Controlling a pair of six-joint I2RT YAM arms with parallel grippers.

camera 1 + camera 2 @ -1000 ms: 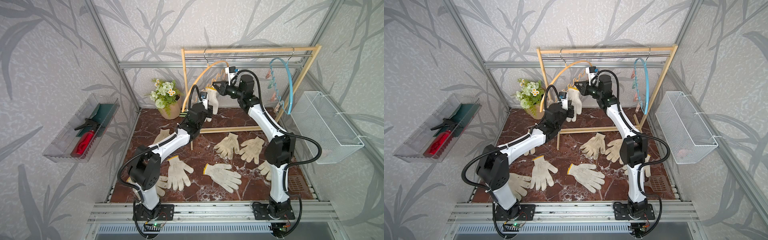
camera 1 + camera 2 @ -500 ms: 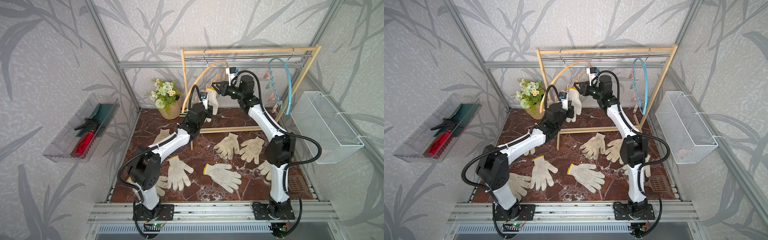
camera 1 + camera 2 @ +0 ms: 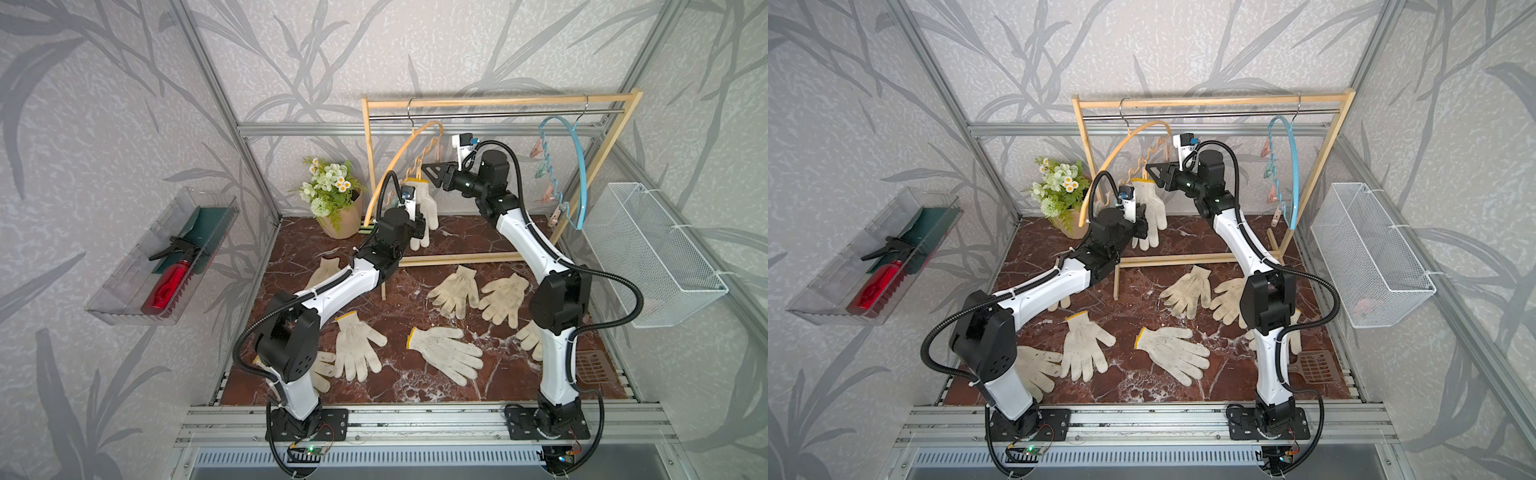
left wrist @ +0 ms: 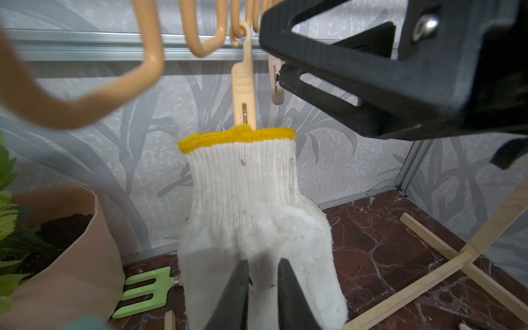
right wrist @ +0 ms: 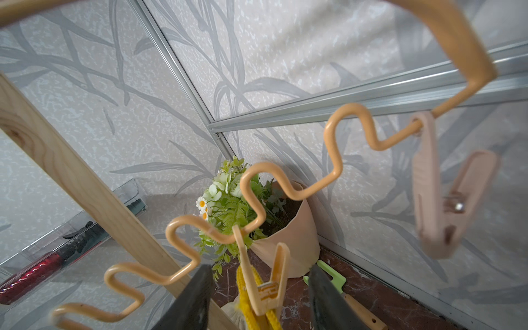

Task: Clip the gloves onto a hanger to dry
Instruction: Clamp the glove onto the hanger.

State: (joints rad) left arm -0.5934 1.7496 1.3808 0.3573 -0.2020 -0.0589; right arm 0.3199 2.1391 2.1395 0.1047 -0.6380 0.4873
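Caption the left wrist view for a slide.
Off-white knitted glove, yellow-cuffed, hangs from an orange plastic clip on a wavy orange hanger; left tool open at its palm.

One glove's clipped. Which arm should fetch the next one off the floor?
Left, likely: left gripper is low at the hung glove, jaws parted, nearer the floor gloves; right gripper straddles the clip up on the orange hanger.
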